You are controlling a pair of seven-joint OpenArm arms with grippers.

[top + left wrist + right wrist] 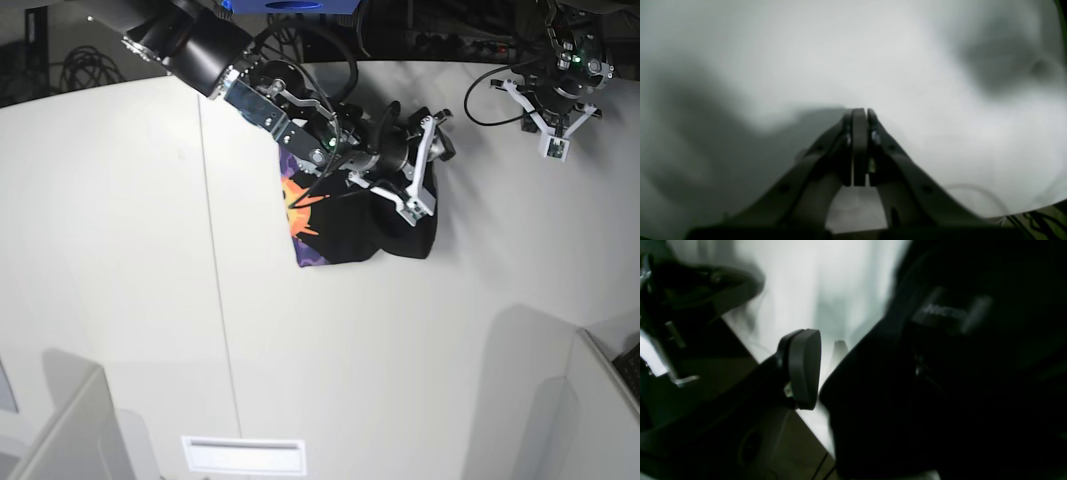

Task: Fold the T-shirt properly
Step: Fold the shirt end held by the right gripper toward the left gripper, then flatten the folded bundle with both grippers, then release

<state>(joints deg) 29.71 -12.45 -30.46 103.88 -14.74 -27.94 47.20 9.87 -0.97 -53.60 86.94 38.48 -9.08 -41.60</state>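
- The right gripper (432, 135) stands with its jaws spread, poised over the right side of the T-shirt (395, 225) in the base view; in the right wrist view one dark pad (803, 368) shows clear of the black cloth beside it, with pale table between them, and nothing looks pinched there.
- The left gripper (860, 115) has its jaws pressed together on nothing (the left wrist view shows only blurred white table under it), and it hangs well apart from the shirt at the far right of the base view.
- The T-shirt lies bunched on the white table (120, 260) near its far edge, a compact dark bundle with the orange-yellow sun print (300, 205) on purple turned up along one side.
- I judge the cloth soft and light: it will sag, drag and crease rather than hold a shape, so any lifted part will hang limp.
- Likely the best hold is a pinch at a hem corner or a shoulder seam, where layers are few; which edge is which in the heap I cannot tell.
- The right arm reaches in from the upper left of the base view, stretched long and low across the shirt, wrist angled down and to the right.
- The left arm is tucked back, wrist pointing down.
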